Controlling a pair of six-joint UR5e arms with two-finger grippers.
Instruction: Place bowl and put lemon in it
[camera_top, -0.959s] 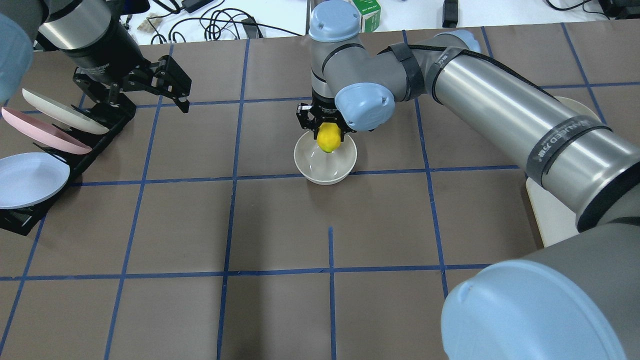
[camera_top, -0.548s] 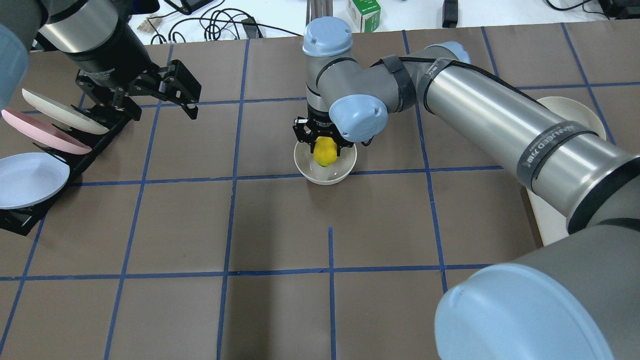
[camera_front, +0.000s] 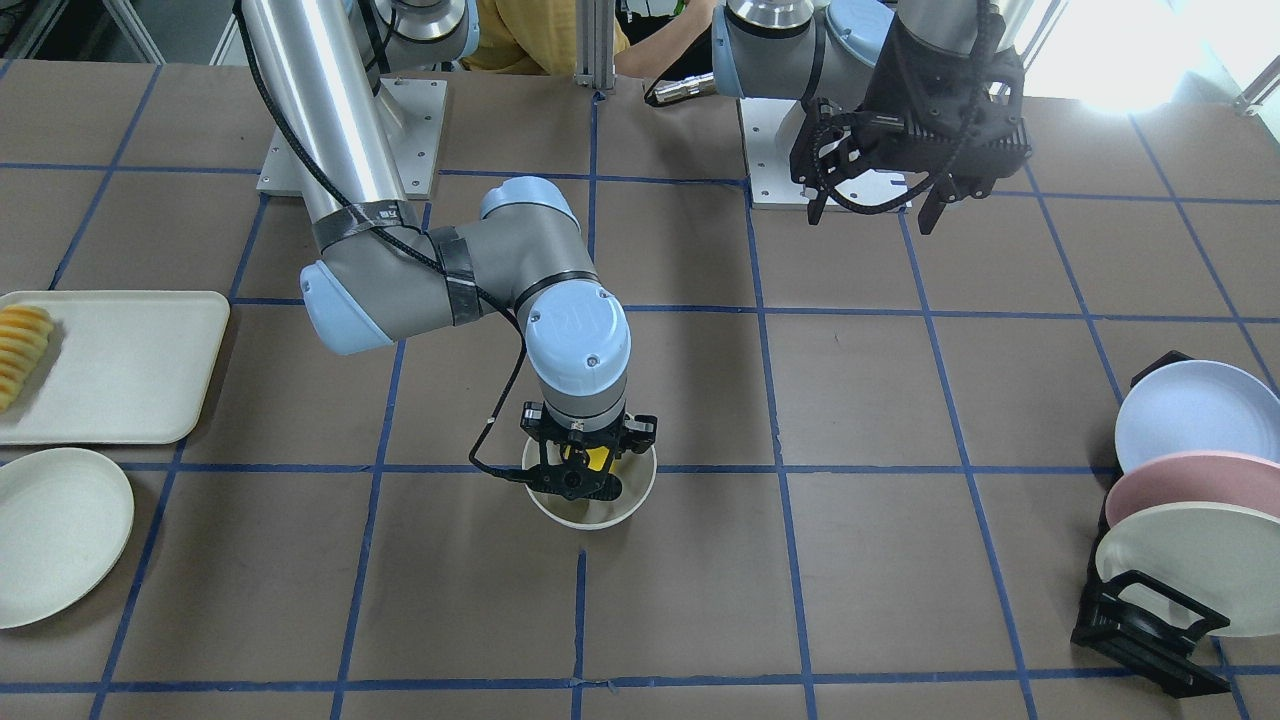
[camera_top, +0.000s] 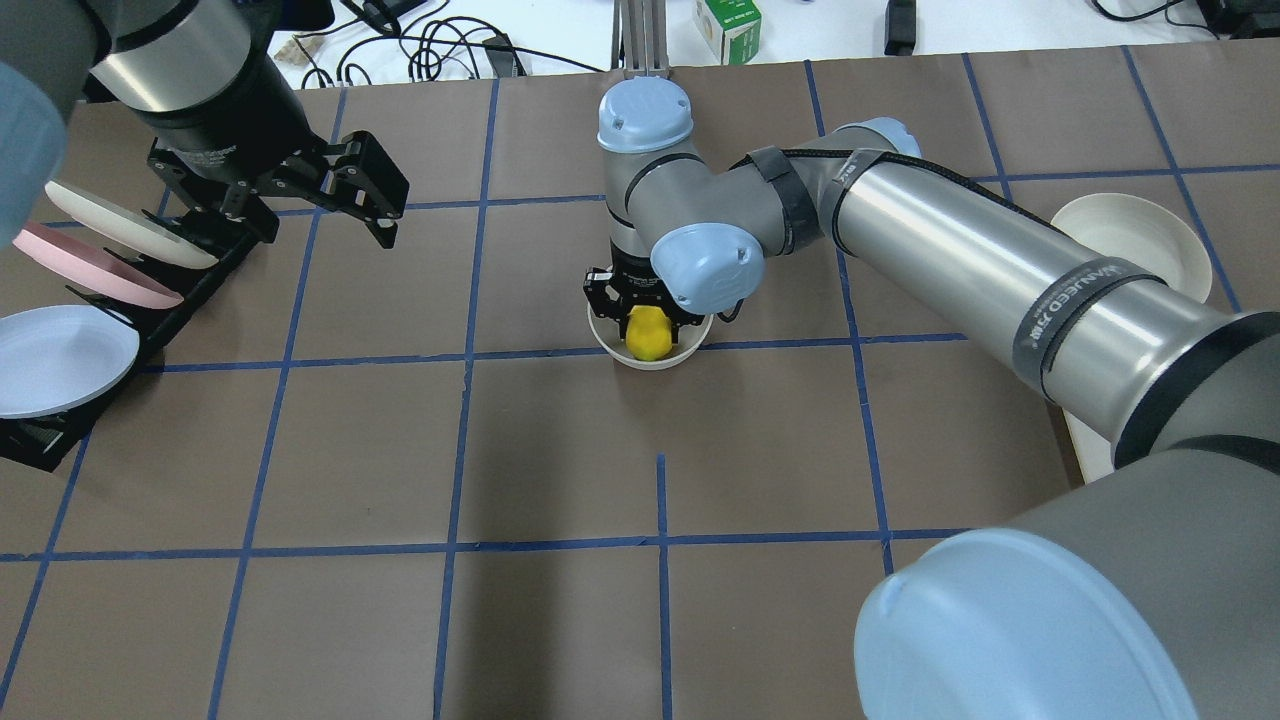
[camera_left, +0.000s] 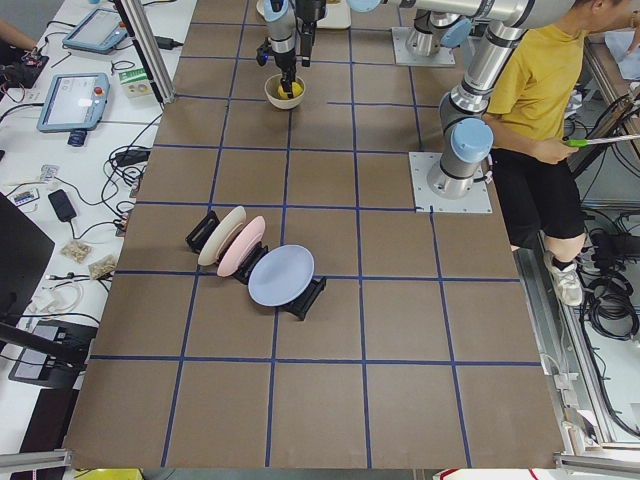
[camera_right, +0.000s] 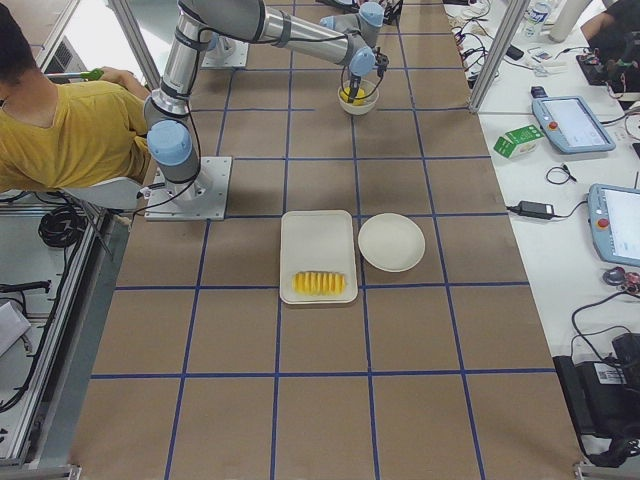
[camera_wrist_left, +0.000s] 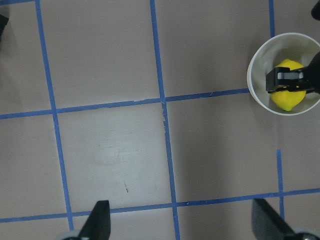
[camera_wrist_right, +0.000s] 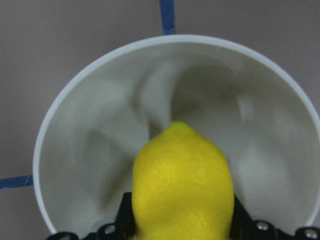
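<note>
The off-white bowl (camera_top: 652, 359) stands upright on the brown table near its middle; it also shows in the front view (camera_front: 590, 512) and the left wrist view (camera_wrist_left: 256, 75). My right gripper (camera_top: 648, 320) points straight down into the bowl and is shut on the yellow lemon (camera_top: 648, 335). The right wrist view shows the lemon (camera_wrist_right: 182, 185) between the fingers, low inside the bowl's rim (camera_wrist_right: 50, 135). I cannot tell whether it touches the bottom. My left gripper (camera_top: 322, 228) is open and empty, high above the table to the bowl's left (camera_front: 870, 208).
A black rack (camera_top: 150, 320) with three plates stands at the table's left edge (camera_front: 1180, 540). A cream tray (camera_front: 120, 365) with a ridged bread roll and a flat plate (camera_front: 55, 530) lie on the robot's right side.
My right gripper has come down with the lemon from above the bowl's rim into the bowl. My left gripper has drifted slightly to the right, still open.
</note>
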